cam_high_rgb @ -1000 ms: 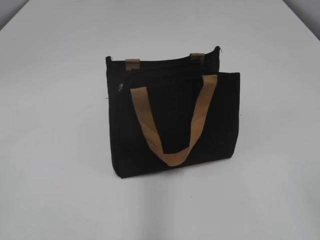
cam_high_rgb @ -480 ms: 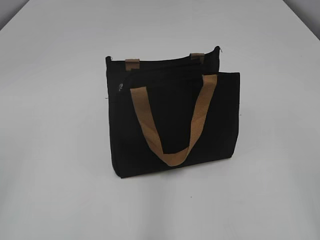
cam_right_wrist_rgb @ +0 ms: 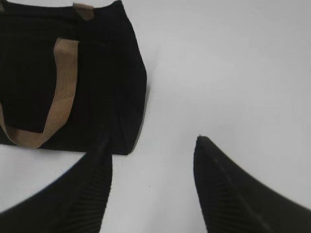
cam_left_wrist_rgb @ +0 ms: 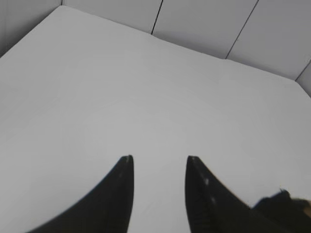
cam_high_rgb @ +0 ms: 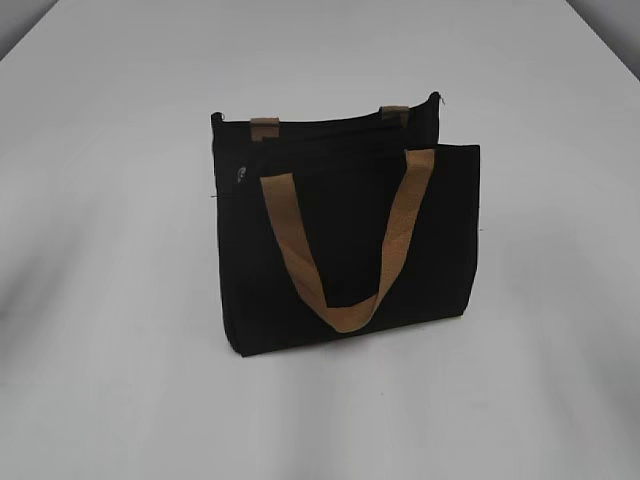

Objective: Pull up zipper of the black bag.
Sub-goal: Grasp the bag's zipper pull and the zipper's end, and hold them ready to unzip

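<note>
The black bag [cam_high_rgb: 345, 240] lies flat in the middle of the white table [cam_high_rgb: 110, 360], its tan handle [cam_high_rgb: 340, 260] resting over the front panel. The zipper [cam_high_rgb: 330, 133] runs along the top edge; a small silvery pull tab [cam_high_rgb: 240, 173] sits at its left end. Neither gripper shows in the exterior view. In the left wrist view my left gripper [cam_left_wrist_rgb: 159, 159] is open and empty over bare table, with a corner of the bag [cam_left_wrist_rgb: 286, 206] at the lower right. In the right wrist view my right gripper [cam_right_wrist_rgb: 153, 143] is open and empty, just right of the bag [cam_right_wrist_rgb: 73, 73].
The table's far edge and grey wall panels [cam_left_wrist_rgb: 204, 19] show in the left wrist view. Bare white table surface surrounds the bag on all sides.
</note>
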You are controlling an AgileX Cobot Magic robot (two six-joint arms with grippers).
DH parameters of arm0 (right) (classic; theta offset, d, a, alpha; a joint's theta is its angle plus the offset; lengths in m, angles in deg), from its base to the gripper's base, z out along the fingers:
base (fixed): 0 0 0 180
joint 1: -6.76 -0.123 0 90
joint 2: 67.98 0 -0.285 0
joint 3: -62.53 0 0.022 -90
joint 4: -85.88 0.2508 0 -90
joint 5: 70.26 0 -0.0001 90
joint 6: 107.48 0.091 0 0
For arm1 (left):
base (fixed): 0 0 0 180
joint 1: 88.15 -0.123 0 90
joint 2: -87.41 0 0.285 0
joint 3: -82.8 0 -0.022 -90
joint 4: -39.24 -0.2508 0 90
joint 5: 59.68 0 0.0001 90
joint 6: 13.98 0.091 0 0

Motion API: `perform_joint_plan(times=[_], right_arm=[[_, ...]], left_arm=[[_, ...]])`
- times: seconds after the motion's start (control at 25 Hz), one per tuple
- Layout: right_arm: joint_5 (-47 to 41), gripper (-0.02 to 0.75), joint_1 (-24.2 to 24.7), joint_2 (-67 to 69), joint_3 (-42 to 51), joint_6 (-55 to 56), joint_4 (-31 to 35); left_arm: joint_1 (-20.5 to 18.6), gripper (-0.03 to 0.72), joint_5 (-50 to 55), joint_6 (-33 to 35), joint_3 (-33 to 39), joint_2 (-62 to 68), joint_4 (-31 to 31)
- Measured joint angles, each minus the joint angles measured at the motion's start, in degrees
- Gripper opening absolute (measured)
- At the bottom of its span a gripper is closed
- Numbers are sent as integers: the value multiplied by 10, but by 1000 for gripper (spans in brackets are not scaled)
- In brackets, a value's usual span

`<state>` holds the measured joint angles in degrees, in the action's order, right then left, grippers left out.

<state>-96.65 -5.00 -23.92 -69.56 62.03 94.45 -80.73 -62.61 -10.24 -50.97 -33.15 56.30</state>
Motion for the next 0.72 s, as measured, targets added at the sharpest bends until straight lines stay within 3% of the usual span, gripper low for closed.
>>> perform_joint_plan(times=[0.16, 0.32, 0.52, 0.72], right_arm=[[32, 422, -29, 74, 0, 0, 1], [65, 422, -61, 147, -7, -3, 1], [77, 422, -90, 206, -69, -20, 1], [86, 422, -96, 280, -149, -27, 1]], left_arm=[[48, 274, -179, 0, 0, 144, -1], [94, 274, -279, -1, 0, 288, -10], [154, 275, -320, -52, 10, 386, -82], [203, 275, -458, -100, 88, 415, -154]])
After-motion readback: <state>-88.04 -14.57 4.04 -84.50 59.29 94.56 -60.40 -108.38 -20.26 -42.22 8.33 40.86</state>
